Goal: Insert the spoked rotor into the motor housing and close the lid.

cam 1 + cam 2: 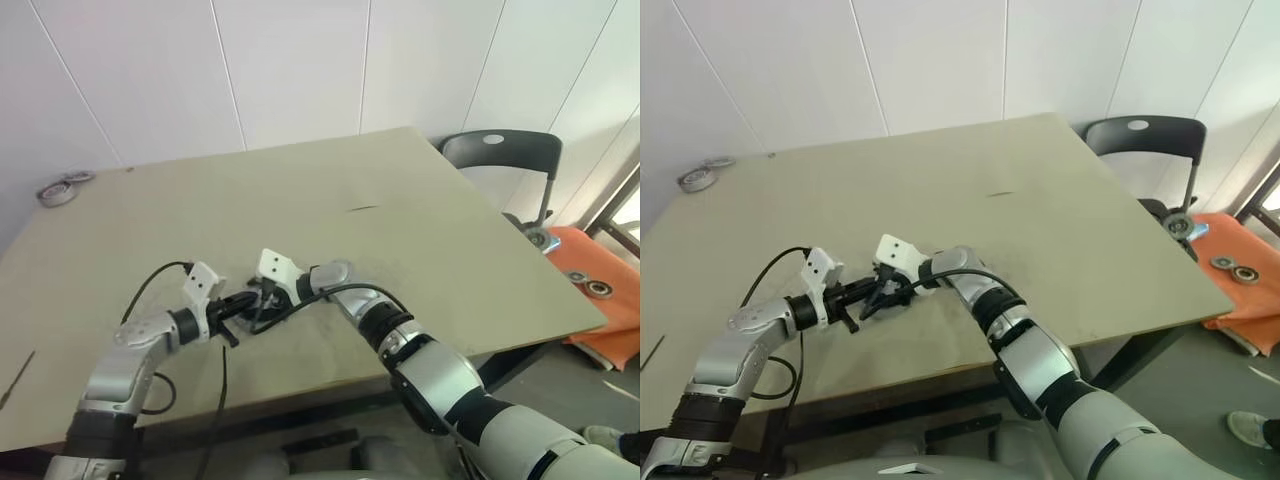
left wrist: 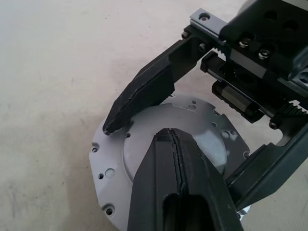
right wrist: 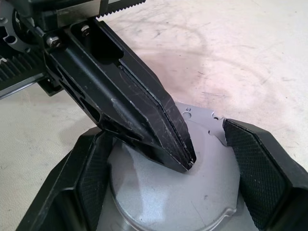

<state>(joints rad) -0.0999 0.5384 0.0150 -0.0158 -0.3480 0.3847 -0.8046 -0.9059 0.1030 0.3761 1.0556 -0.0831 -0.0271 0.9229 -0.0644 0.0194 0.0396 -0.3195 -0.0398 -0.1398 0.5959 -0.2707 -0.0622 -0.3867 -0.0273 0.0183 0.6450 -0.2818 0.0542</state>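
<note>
1. The lid [image 2: 168,144], a flat grey round plate with a raised smooth middle and small holes around its scalloped rim, lies on the tabletop [image 1: 400,200] close to the near edge; I use it as the landmark.
2. The left claw [image 2: 169,131] is clenched, its two black fingers pressed together into one wedge whose tip rests on the lid's raised middle.
3. The right claw [image 3: 168,159] stands wide, one finger at each side of the lid; its ribbed pads [image 3: 260,163] sit at or just beside the rim, and whether they press on it I cannot tell.
4. Both arms meet over the lid, the left from the robot's left and the right reaching across from the right, so the room just around the lid is crowded.
5. Beyond the lid the tabletop runs bare and wide toward the far edge and the white wall panels.
6. Far from the lid, at the far left corner, lie small metal rings [image 1: 62,188].
7. Past the tabletop's right edge stand a dark chair [image 1: 505,160] and an orange cloth [image 1: 1250,290] carrying small round parts.
8. The eye views show the edges and the open room but hide the lid behind the claws; the wrist views show the lid and fingers up close.
9. Neither the housing nor the rotor can be made out under the lid.
</note>
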